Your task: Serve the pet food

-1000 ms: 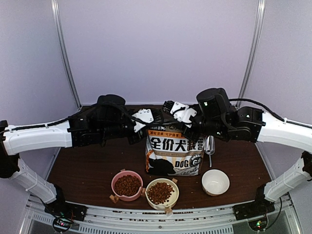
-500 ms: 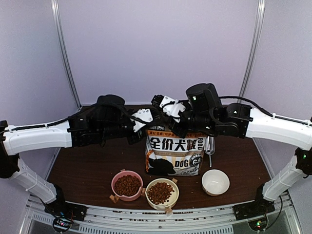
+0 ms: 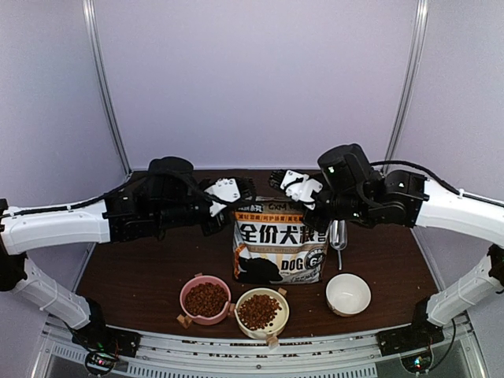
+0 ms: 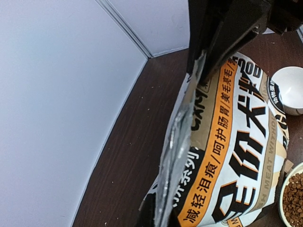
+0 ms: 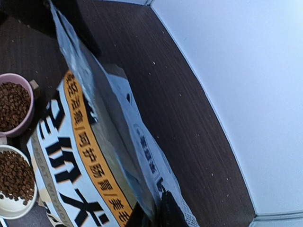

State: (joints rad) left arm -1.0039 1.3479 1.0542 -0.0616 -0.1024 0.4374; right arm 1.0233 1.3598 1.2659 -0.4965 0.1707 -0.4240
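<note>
The pet food fills a pink bowl (image 3: 205, 299) and a cream bowl (image 3: 260, 311) in front of the upright printed white bag (image 3: 279, 246). My left gripper (image 3: 239, 194) is shut on the left end of the bag's top edge; in the left wrist view the silver seam runs down between its fingers (image 4: 163, 215). My right gripper (image 3: 290, 189) pinches the right end of the same edge, with the seam caught between its dark fingers (image 5: 158, 213). Kibble (image 5: 13, 106) also shows in the right wrist view. The inside of the bag is hidden.
An empty white bowl (image 3: 348, 293) sits at the front right. A metal scoop (image 3: 339, 235) lies just right of the bag. White walls close in the dark wooden table (image 3: 134, 276) at the back and sides.
The right arm swung left over the bag, came back right, and its jaws closed on the bag's top edge. The left arm shifted slightly, keeping its grip.
</note>
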